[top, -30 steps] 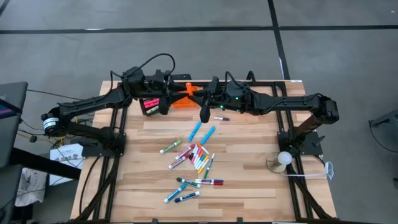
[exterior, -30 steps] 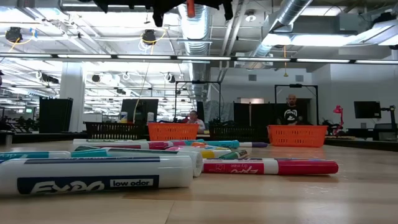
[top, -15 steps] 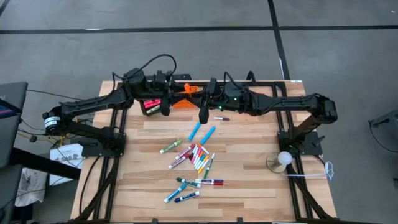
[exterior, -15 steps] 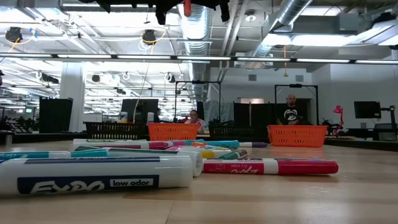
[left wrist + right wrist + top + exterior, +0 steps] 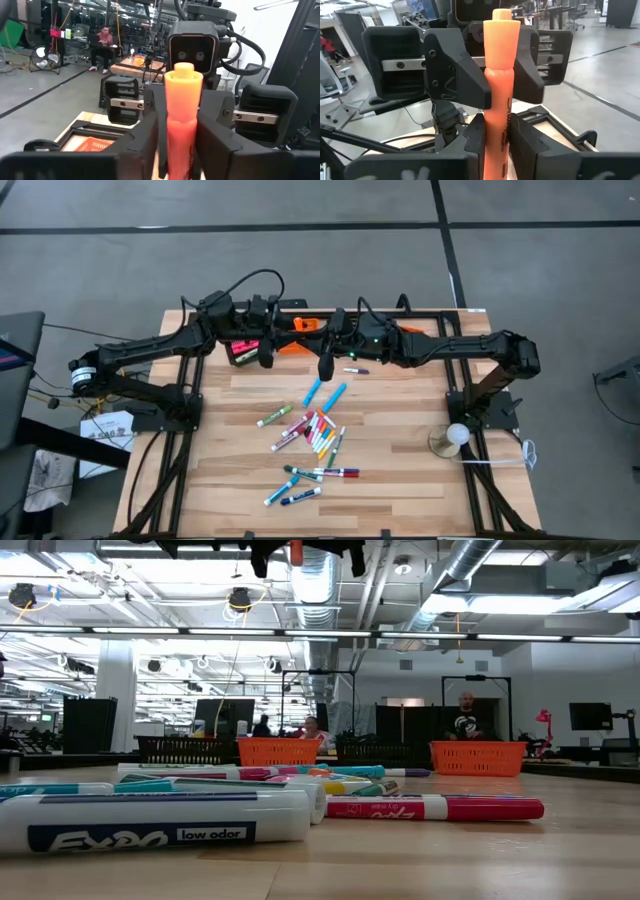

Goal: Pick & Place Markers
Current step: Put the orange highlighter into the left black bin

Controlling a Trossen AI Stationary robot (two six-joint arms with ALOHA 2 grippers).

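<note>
Change: since a second ago both arms have barely shifted at the far edge of the table; in the low view a person has come into sight behind the nearer orange basket.
Left gripper: the left gripper is raised above the far edge, facing the right one, its fingers closing on either side of an orange marker.
Right gripper: the right gripper meets it head-on, fingers clamped on the same orange marker (both wrist views show one stick between two pairs of fingers, only the right pair pinching it).
Orange marker: held in the air between the two grippers, above the far edge of the table, near the orange basket; its tip shows at the very top of the low view.
Other markers: a loose cluster lies mid-table, two blue ones just beyond it towards the arms, and a smaller group nearer the front edge; one purple-capped marker lies alone just below the right arm.
Low view: a white-bodied marker lies closest to the lens, a pink one beside it.
Baskets: a second orange basket stands farther right in the low view; a dark basket sits under the left arm.
Room: a person sits behind the second basket.
</note>
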